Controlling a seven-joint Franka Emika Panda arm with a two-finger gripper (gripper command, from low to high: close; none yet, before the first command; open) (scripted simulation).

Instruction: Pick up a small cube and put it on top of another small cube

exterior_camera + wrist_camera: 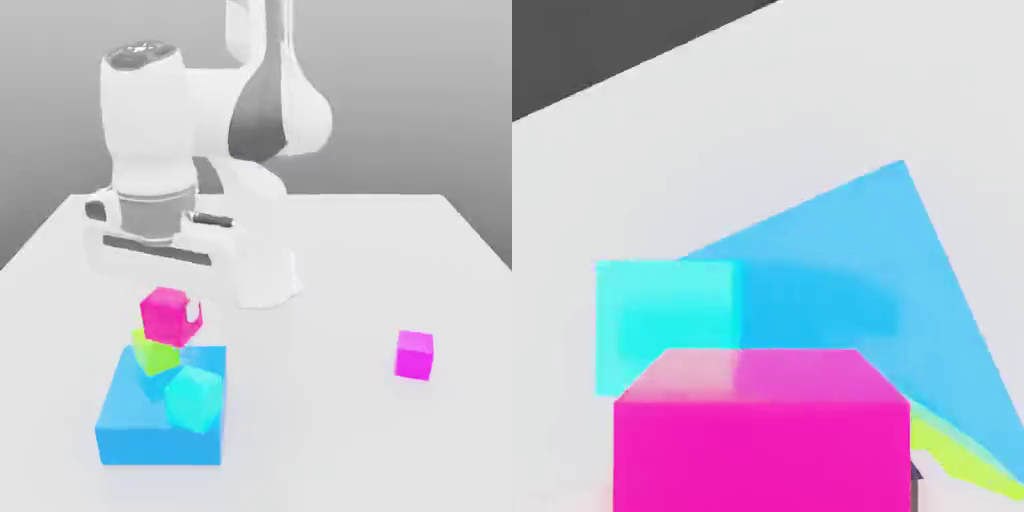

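- Where the arm's hand hangs low at the centre left of the exterior view, the claw (172, 312) is seen pinching the small magenta cube (165, 315); one pale fingertip (195, 318) is visible against the cube's right face.
- The held cube is seen directly above the lime-green cube (152, 353), overlapping its top edge in that view; whether the two touch cannot be told.
- The lime-green cube is set on the rear left part of the flat blue block (130, 425), with a cyan cube (195, 398) resting tilted on the block's right side, just beside it.
- A second magenta cube (414, 354) is shown only by the exterior view, lying alone on the white worktop (330, 440) at the frame's right, well apart from the block.
- In the hand view the held magenta cube (762, 440) is shown at the lower centre of the frame, with a thin strip of the lime-green cube (957, 455) at its lower right.
- The cyan cube (662, 320) and the blue block (912, 300) are seen beyond it, over the worktop (712, 150).
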